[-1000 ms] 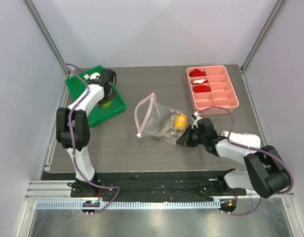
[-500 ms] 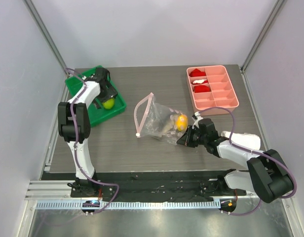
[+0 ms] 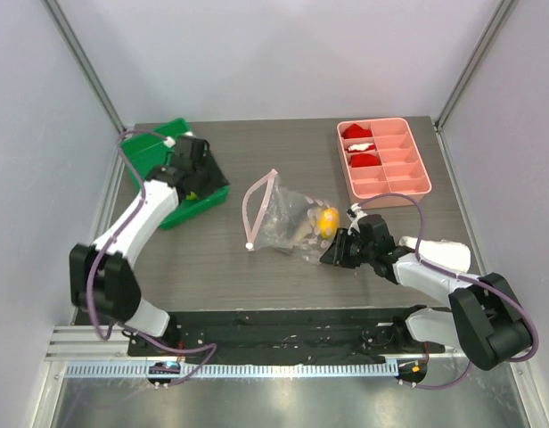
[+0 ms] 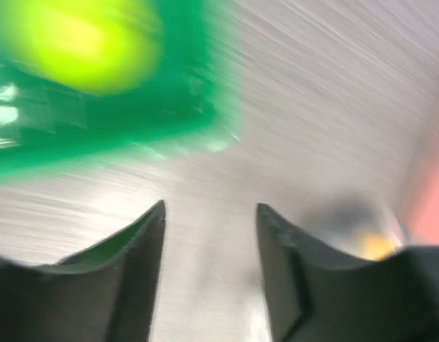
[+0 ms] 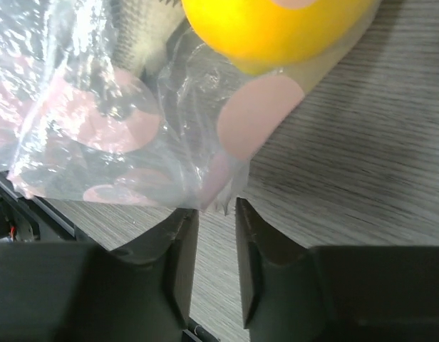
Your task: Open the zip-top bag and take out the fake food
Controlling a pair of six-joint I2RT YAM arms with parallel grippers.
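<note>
The zip-top bag (image 3: 279,221) lies mid-table, its pink zip strip (image 3: 255,203) open at the left. The yellow-orange fruit (image 3: 326,218) is inside it at the right end and fills the top of the right wrist view (image 5: 276,25). My right gripper (image 3: 333,251) sits low at the bag's right corner, jaws a narrow gap apart (image 5: 216,210); the bag's edge (image 5: 98,107) hangs just at the tips. The lime green fruit (image 4: 84,43) lies in the green tray (image 4: 134,121). My left gripper (image 3: 201,178) is open and empty (image 4: 209,214) over the tray's right edge.
A pink divided tray (image 3: 390,198) with red-and-white toy pieces (image 3: 359,147) stands at the back right. The green tray (image 3: 172,212) is at the back left. The near table edge is a black strip (image 3: 283,321).
My left arm swung, its elbow dropping toward the near left, and its open gripper pulled off the lime fruit, which stays in the tray. The right gripper and bag barely moved.
</note>
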